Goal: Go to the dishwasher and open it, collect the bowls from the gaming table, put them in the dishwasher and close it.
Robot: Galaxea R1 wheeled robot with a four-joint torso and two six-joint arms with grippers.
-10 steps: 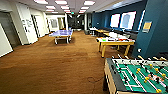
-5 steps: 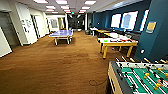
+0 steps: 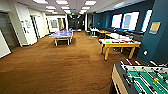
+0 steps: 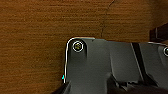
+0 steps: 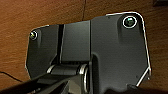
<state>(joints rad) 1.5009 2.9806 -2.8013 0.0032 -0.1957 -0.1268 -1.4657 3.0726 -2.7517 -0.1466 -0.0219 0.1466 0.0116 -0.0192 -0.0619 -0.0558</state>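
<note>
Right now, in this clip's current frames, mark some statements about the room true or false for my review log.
1. A table-football table stands at the near right. True.
2. The floor is white tile. False: it is brown, wood-toned.
3. A blue table-tennis table stands farther down the room. True.
4. The yellow-legged table stands against the left wall. False: it is on the right, near the dark blue wall.
5. A dark cable lies on the floor by the table-football table. True.

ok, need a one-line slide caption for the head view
Head view: brown-carpeted games room, foosball table near right, yellow-edged gaming table ahead right, blue ping-pong table mid-room.
</note>
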